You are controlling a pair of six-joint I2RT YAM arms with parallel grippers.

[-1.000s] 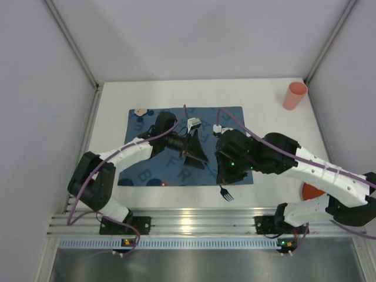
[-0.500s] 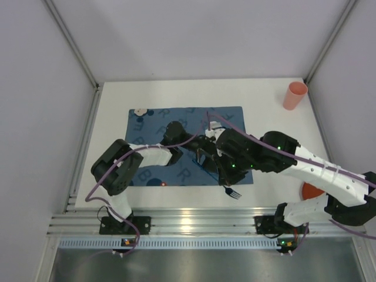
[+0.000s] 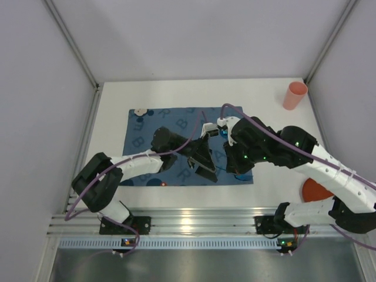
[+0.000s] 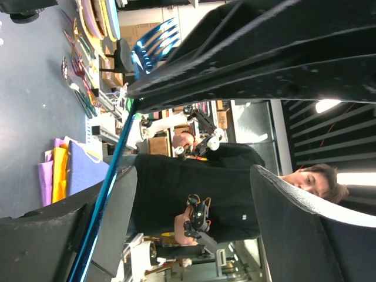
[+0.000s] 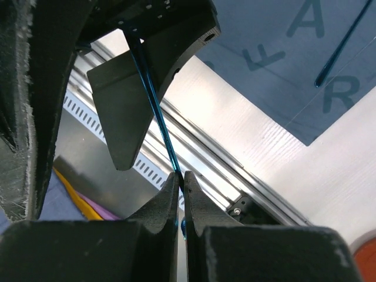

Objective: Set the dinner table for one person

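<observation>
My right gripper [image 5: 181, 176] is shut on the thin handle of a blue fork [image 5: 154, 108] and holds it in the air over the near right corner of the dark blue letter-printed placemat [image 3: 147, 126]. The fork's tines show in the left wrist view [image 4: 155, 41]. My left gripper [image 4: 194, 176] is open, and the fork handle runs along one of its fingers [image 5: 126, 111]. In the top view the left gripper [image 3: 205, 164] sits just left of the right gripper [image 3: 228, 169]. The white dinner table [image 3: 176, 94] lies under both.
A pink cup [image 3: 295, 95] stands at the far right corner. An orange disc [image 3: 317, 191] lies at the near right, partly under the right arm. A second thin blue utensil handle [image 5: 343, 44] lies on the placemat. The aluminium rail [image 3: 188, 220] runs along the near edge.
The fork was already held in the air by my right gripper and still is. The left arm has swung back left and its gripper now meets the fork.
</observation>
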